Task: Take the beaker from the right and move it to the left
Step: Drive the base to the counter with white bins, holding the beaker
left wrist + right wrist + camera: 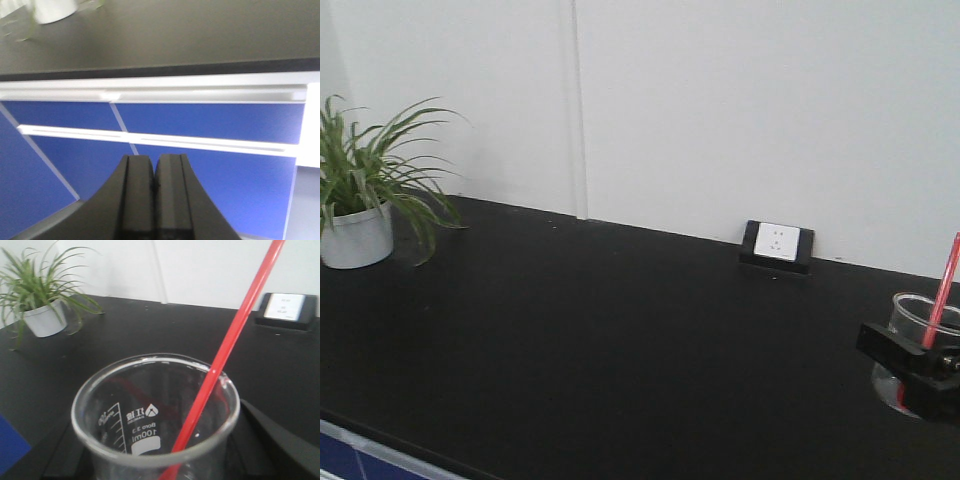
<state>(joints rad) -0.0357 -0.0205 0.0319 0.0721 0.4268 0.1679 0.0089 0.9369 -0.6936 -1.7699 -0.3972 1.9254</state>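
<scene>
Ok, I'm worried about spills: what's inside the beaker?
A thin red rod leans inside the beaker against its rim. No liquid shows, but the right gripper hides part of its lower half.

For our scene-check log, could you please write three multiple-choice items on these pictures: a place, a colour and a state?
1. Where on the counter does the plant stand? A) far left B) middle C) far right
2. What colour is the rod in the beaker? A) blue B) red C) green
3. How is the left tool? A) wide open B) shut C) holding a cup
1 A: it sits at the front view's left edge. 2 B: it shows red in two views. 3 B: its fingers meet with nothing between.
</scene>
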